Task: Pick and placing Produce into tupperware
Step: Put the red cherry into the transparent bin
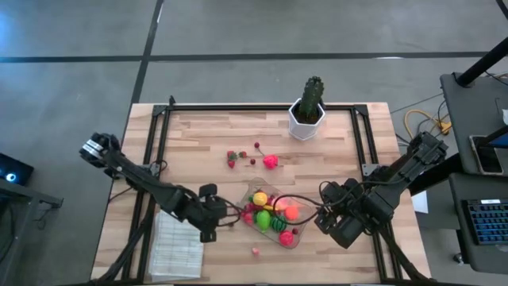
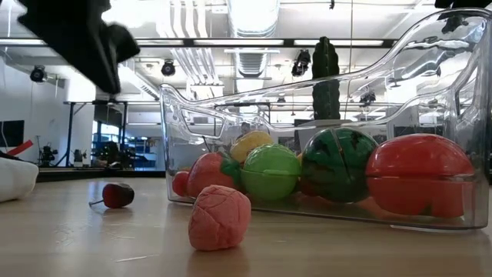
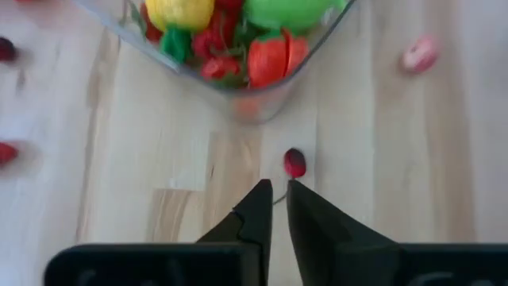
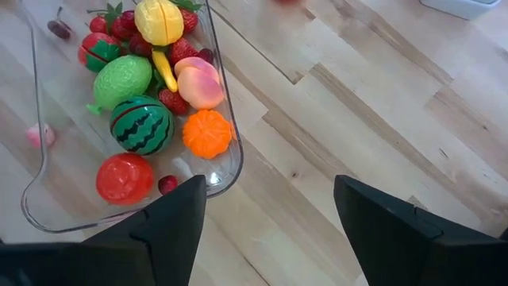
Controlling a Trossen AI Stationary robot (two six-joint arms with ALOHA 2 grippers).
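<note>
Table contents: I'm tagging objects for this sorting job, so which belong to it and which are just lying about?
Job:
tupperware
fruits inside
loose cherry
pink piece
berries mid-table

Lying about:
cactus pot
white cloth

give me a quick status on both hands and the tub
Left hand shut in the air above a cherry beside the tub. Right hand open, empty, at the tub's other side. Tub mostly full; loose fruit on table. Nothing blocking.

light: bright, even, ceiling lamps (image 2: 254, 15) | shadows: soft | left wrist view: blurred
</note>
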